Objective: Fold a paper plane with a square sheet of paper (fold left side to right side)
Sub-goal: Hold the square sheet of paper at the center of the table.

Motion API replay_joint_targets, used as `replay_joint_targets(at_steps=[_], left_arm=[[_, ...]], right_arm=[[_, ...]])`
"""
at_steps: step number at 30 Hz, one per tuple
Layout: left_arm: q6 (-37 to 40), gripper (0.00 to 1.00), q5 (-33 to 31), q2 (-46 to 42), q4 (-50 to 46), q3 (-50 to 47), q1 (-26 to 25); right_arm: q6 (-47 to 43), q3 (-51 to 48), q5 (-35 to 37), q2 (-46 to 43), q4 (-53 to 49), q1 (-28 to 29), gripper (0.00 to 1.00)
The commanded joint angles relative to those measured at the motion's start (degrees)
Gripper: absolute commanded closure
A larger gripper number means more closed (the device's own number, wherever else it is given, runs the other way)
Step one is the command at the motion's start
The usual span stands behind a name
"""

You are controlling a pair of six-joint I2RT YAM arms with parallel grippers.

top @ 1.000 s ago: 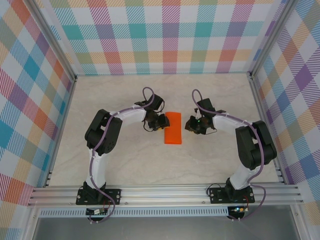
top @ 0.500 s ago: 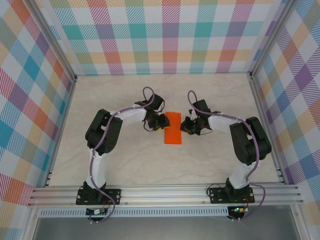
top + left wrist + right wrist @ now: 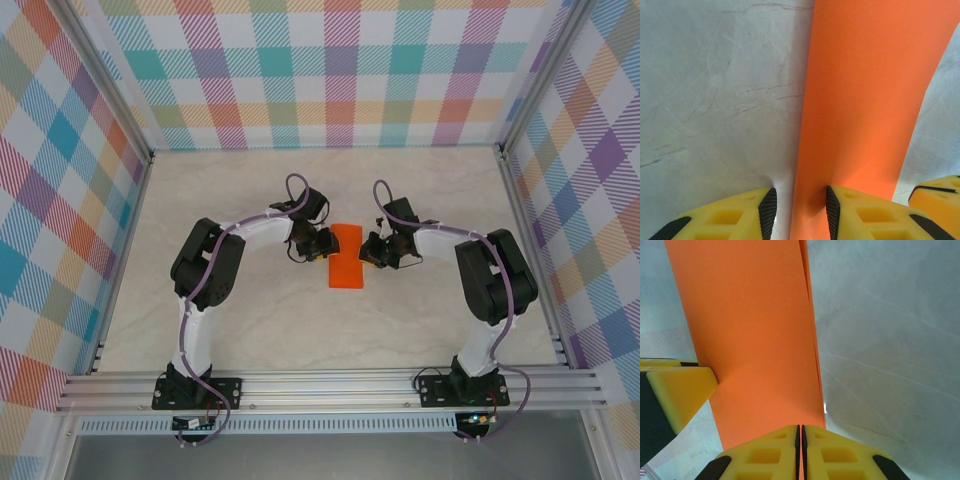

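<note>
Item: sheet of paper, bright orange, plain, lying flat at the centre of the table. It is a narrow rectangle, half its square width, with the long sides running 12 to 6 o'clock. Two layers: on the 3 o'clock side my right wrist camera shows two edges almost flush, a sliver of one peeking past the other; the 9 o'clock side reads as the crease. Step, by my reckoning: the left-to-right fold is laid over and wants flattening. My left pincer sits at the paper's 10 o'clock, spread, pads straddling the creased edge, gripping nothing. My right pincer sits at 3 o'clock, pressed together, tips over the loose edges; whether paper is nipped between them I cannot tell. Next, I judge: press along the crease while holding the loose edges aligned, lest the layers slip.
</note>
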Motion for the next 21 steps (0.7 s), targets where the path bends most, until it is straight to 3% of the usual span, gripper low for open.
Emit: replay_joint_targets(at_steps=[1,14,21], left_arm=[[0.12,0.64,-1.42,4.34,-1.07,-0.63,-2.23],[1.66,0.61,-1.65,2.84,-2.28,0.19,-2.19],[4.24,0.46,-2.53,-2.24,-5.53,2.04,-1.71]], right_arm=[[-0.19,1.24,-0.52,1.98,-0.37,0.49,0.88],[-2.41,1.16,4.21,5.08,-6.73,1.03,0.88],[-3.32,1.01,5.62,6.96,-8.62,1.29,0.89]])
